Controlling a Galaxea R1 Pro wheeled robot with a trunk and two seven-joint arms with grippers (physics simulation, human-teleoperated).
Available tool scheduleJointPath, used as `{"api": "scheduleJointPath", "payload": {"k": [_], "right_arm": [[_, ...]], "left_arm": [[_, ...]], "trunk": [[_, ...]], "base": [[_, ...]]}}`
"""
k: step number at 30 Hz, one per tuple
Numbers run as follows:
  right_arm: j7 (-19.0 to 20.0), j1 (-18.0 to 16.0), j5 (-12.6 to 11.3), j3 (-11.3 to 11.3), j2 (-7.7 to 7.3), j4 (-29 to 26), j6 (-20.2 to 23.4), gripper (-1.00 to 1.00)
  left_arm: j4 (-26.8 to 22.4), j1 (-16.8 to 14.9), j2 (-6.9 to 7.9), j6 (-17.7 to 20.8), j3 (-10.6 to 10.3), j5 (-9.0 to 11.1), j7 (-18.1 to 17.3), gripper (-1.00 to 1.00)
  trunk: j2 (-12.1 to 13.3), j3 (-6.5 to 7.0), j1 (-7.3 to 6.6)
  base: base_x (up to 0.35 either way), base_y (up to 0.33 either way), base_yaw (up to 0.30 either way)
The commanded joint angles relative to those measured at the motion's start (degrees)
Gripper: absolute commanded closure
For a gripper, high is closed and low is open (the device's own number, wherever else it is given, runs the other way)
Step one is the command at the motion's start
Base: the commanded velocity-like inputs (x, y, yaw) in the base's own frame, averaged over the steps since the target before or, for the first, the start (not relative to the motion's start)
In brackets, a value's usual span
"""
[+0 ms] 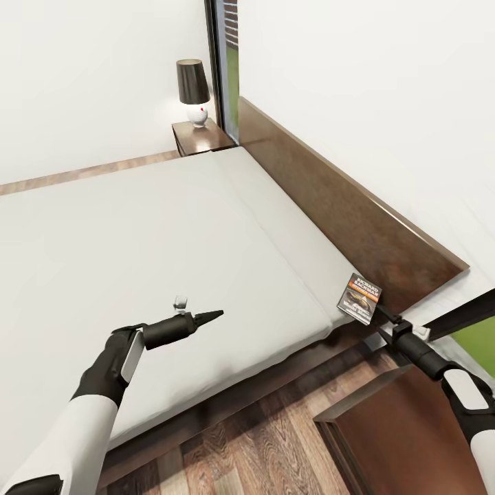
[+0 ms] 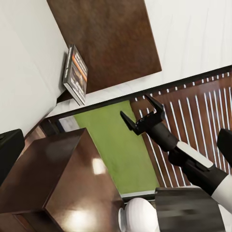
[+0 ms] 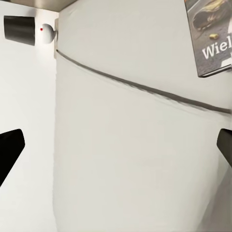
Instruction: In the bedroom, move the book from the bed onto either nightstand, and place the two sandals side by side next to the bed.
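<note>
Nearest the camera, a dark nightstand [image 1: 405, 440] is standing on the wood floor [image 1: 261, 440] beside the bed [image 1: 172, 254]. The right arm is reaching over the nightstand toward the bed's corner, and the right gripper [image 2: 142, 115] is hanging just short of the book [image 1: 359, 298], its fingers [image 2: 155, 105] spread open and holding nothing. The left gripper [image 1: 210, 317] is hovering over the mattress, well apart from the book; I cannot tell whether its fingers are open or closed. The book is lying flat on the mattress corner nearest the headboard [image 1: 344, 213], cover up, its long axis running roughly from headboard to bed edge, title end toward the headboard. To grasp it well, the right fingers are probably best brought in low over the bed edge to pinch the book's overhanging short edge, then lifted level toward the nightstand. Farthest away, a 2nd nightstand [image 1: 201, 137] is carrying a lamp [image 1: 193, 93].
</note>
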Motion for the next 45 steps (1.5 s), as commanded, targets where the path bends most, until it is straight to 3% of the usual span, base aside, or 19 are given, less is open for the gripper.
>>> {"api": "scheduleJointPath", "payload": {"k": [1,12,25,28,30,33,37,45], "right_arm": [[-0.01,-0.04,-0.23,-0.10,0.05,0.02,0.35,-1.00],[-0.21,-0.04,-0.19,0.02,0.19,0.02,-0.06,-1.00],[0.06,-0.04,-0.29,-0.18,0.26,0.02,-0.23,-1.00],[0.04,-0.04,-0.34,-0.27,0.32,0.02,-4.79,-1.00],[-0.02,-0.04,-0.35,-0.29,0.52,0.02,-11.07,-1.00],[-0.06,-0.04,-1.22,-0.23,0.77,0.02,-16.88,-1.00],[-0.07,-0.04,-3.25,-0.28,0.80,0.02,-18.67,-1.00],[-0.12,-0.04,-3.93,-0.30,0.80,0.02,-18.95,-1.00]], "left_arm": [[0.01,-0.02,-0.01,0.50,0.02,0.18,-0.09,-1.00],[3.24,0.31,-0.97,0.40,0.02,0.12,0.22,-1.00],[3.70,0.36,-1.56,0.37,0.08,0.11,0.26,-1.00],[3.71,0.34,-1.56,0.37,0.09,0.11,0.26,-1.00],[3.71,0.33,-1.56,0.37,0.10,0.15,0.26,-1.00],[3.71,0.35,-1.56,0.37,0.09,0.19,0.26,-1.00],[3.71,0.37,-1.56,0.37,0.10,0.20,0.26,-1.00],[3.71,0.35,-1.56,0.37,0.10,0.20,0.26,-1.00]], "trunk": [[-0.02,-0.03,0.00],[-0.02,-0.03,0.00],[-0.02,-0.03,0.00],[-0.02,-0.03,0.00],[-0.02,-0.03,0.00],[-0.02,-0.03,0.00],[-0.02,-0.03,0.00],[-0.02,-0.03,0.00]], "base": [[0.000,0.000,0.000],[0.000,0.000,0.000],[0.000,0.000,0.000],[0.000,0.000,0.000],[0.000,0.000,0.000],[0.000,0.000,0.000],[0.000,0.000,0.000],[0.000,0.000,0.000]]}}
